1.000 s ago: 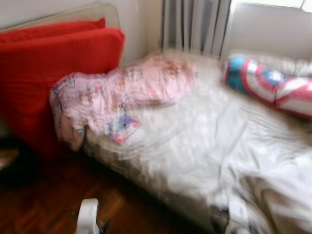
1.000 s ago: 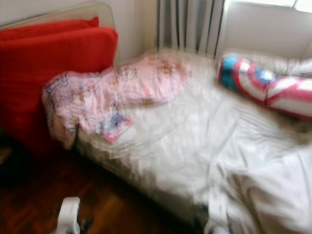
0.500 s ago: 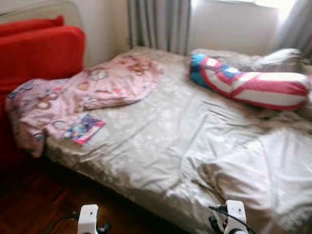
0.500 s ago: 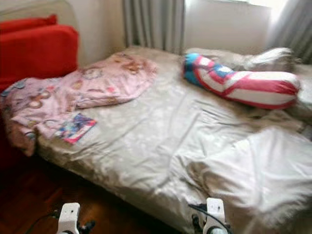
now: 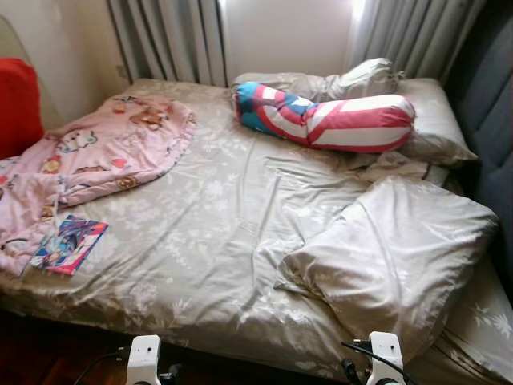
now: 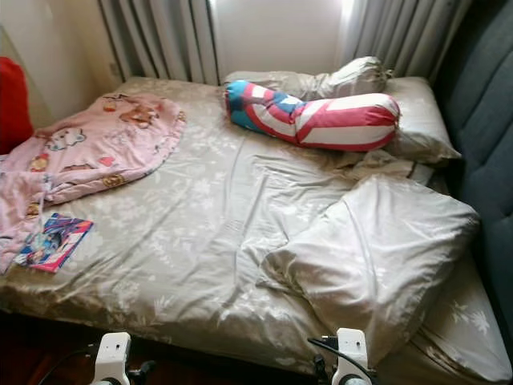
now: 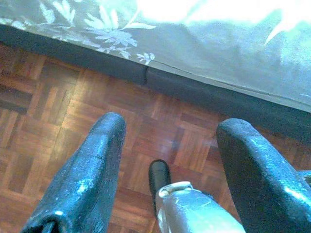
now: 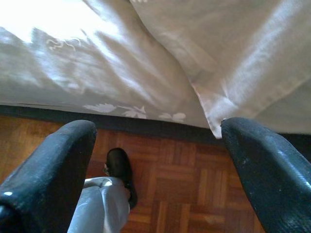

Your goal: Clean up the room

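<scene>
Both the left gripper (image 7: pixel 167 170) and right gripper (image 8: pixel 155 170) hang wide and empty over parquet. Begin with the book (image 5: pixel 69 244) at ten o'clock (it is loose), then the pink blanket (image 5: pixel 104 152) on the bed (image 5: pixel 240 265).

Both arms down low at the near edge of the bed, wrists just showing as white blocks at the bottom of the head views. Left gripper (image 7: pixel 167 145) hanging over the parquet floor (image 7: pixel 63 111) beside the bed's near edge, two black fingers (image 7: pixel 87 174) spread wide apart, nothing between them. Right gripper (image 8: pixel 155 160) likewise over the floor at the bed's near edge, fingers (image 8: pixel 53 170) spread wide, nothing held. Left wrist (image 5: pixel 145 357) toward the near left part of the bed's edge, right wrist (image 5: pixel 385 357) toward the near right. A silver leg with a black foot (image 8: pixel 119 167) visible below each gripper.
</scene>
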Available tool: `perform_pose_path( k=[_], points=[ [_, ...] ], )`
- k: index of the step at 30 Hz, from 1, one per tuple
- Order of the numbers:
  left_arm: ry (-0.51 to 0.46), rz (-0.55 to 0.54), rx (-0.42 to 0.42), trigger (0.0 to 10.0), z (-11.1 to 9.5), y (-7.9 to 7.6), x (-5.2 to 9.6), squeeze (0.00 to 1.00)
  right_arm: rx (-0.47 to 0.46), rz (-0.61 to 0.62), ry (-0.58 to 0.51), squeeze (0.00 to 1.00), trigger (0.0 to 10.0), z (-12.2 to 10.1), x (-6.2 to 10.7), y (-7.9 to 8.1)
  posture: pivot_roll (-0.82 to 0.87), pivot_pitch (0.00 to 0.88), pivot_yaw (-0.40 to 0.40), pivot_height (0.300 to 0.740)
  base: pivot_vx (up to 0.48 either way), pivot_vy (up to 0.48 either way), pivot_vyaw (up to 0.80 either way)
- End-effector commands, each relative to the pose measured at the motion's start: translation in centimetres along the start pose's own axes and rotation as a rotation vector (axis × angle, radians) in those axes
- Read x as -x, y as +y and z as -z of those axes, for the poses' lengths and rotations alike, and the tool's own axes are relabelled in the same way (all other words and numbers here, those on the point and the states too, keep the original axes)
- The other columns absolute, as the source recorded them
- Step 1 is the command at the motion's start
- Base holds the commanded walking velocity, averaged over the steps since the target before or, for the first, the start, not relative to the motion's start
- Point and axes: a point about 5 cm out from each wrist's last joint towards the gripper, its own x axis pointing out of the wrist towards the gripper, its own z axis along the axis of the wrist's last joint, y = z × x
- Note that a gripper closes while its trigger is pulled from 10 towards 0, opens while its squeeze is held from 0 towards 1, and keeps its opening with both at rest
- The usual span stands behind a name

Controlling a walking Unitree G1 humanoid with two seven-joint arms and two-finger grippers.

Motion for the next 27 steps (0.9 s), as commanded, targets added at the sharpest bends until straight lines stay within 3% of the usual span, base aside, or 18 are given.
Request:
perform_pose_path(
  k=[1,27],
  points=[
    [0.027,-0.017,0.005,10.0,0.5,0.42,0.14,0.0,-0.006,-0.002,0.011,0.0,10.0,0.18,0.0,0.15,0.06,0.0,0.006,0.74,0.0,0.296,-0.76],
    [0.015,-0.014,0.0,10.0,0.31,0.41,0.11,0.0,-0.01,-0.004,-0.002,0.0,10.0,0.02,-0.01,0.19,0.06,0.0,0.007,0.74,0.0,0.0,-0.72]
  ],
)
